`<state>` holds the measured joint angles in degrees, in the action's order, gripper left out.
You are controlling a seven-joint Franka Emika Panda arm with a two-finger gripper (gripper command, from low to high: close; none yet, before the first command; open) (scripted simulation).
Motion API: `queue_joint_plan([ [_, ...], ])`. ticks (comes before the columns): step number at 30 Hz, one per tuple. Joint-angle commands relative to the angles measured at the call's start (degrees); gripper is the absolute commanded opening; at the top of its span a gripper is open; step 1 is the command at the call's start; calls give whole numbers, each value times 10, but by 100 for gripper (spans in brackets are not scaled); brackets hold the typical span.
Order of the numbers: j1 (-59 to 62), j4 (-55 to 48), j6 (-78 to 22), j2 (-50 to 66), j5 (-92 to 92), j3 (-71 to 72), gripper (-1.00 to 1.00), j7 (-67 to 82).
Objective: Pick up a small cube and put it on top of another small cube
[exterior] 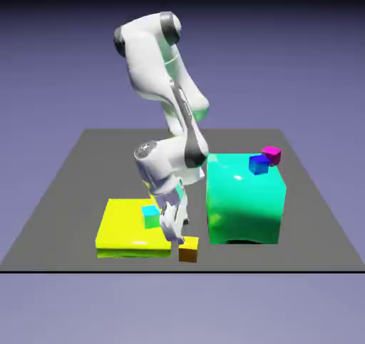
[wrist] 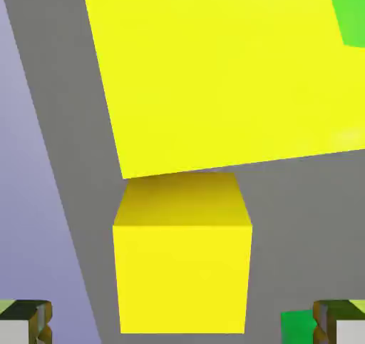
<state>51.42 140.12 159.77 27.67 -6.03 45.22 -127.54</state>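
Observation:
The small orange-yellow cube rests on the grey table by the front right corner of the flat yellow slab. My gripper hangs just above it, open. In the hand view the cube fills the lower middle, and the two fingertips sit wide apart at the bottom corners, clear of its sides. The tiny cyan-and-green cube stands on the slab, partly behind my hand. A green patch at the hand view's top right lies on the slab.
A big green block stands just to the exterior view's right of my hand. A tiny blue cube and a tiny magenta cube sit at its top back. The table's front edge runs close below the orange cube.

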Motion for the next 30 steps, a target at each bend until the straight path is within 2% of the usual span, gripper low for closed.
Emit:
queue_joint_plan([
  [1,-21,-4,16,18,9,-20,0,-5],
  [4,-75,-16,58,66,33,-71,0,-18],
  [5,-75,-16,58,66,33,-71,-100,-18],
  [13,40,8,-46,-53,-34,48,-100,45],
  [27,-22,4,-308,-311,-200,-189,-100,353],
  [30,-47,21,-352,-337,-205,-207,-100,347],
])
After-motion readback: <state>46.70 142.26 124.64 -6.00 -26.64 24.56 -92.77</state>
